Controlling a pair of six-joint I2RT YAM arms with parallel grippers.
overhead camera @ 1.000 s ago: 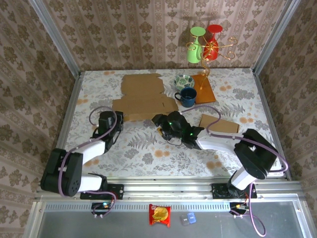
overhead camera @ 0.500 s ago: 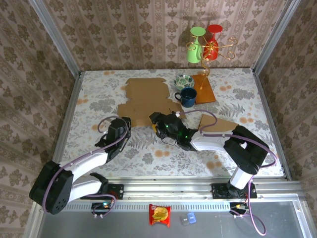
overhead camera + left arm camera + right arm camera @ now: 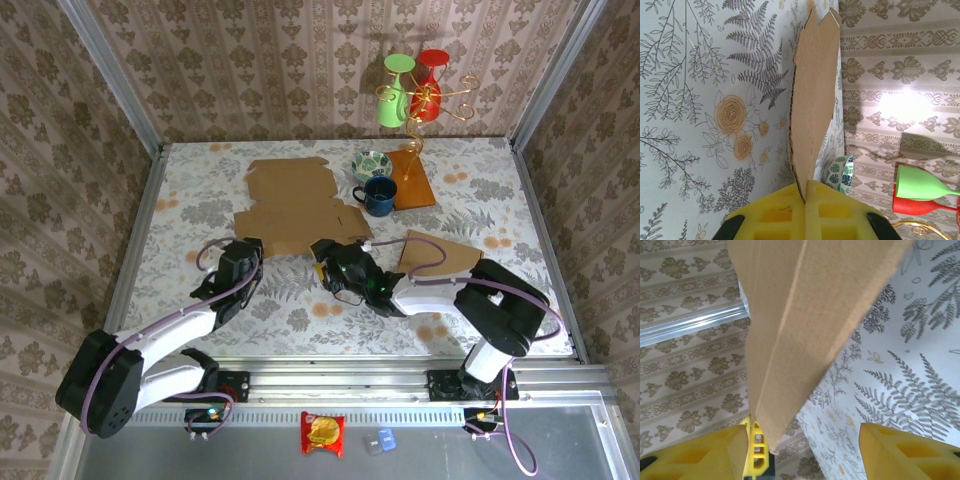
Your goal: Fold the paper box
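The paper box [image 3: 292, 205] is a flat brown cardboard blank lying mid-table. My left gripper [image 3: 245, 253] is at its near left corner. In the left wrist view the yellow pads [image 3: 775, 215] are pressed together on the thin edge of the paper box [image 3: 812, 100], which runs away from them. My right gripper [image 3: 332, 256] is at the blank's near right edge. In the right wrist view its yellow fingers [image 3: 905, 450] stand wide apart, and a raised flap of the paper box [image 3: 805, 315] hangs between them with gaps on both sides.
A second cardboard piece [image 3: 442, 255] lies to the right. Behind the blank stand a blue mug [image 3: 378, 195], a patterned bowl [image 3: 371, 163] and a wooden board [image 3: 414, 182] with a gold stand holding green and red glasses [image 3: 411, 88]. Metal rails edge the table.
My left arm has reached further toward the middle, and the blank has shifted slightly right with it. My right gripper has stayed at the blank's near right edge, with only small shifts.
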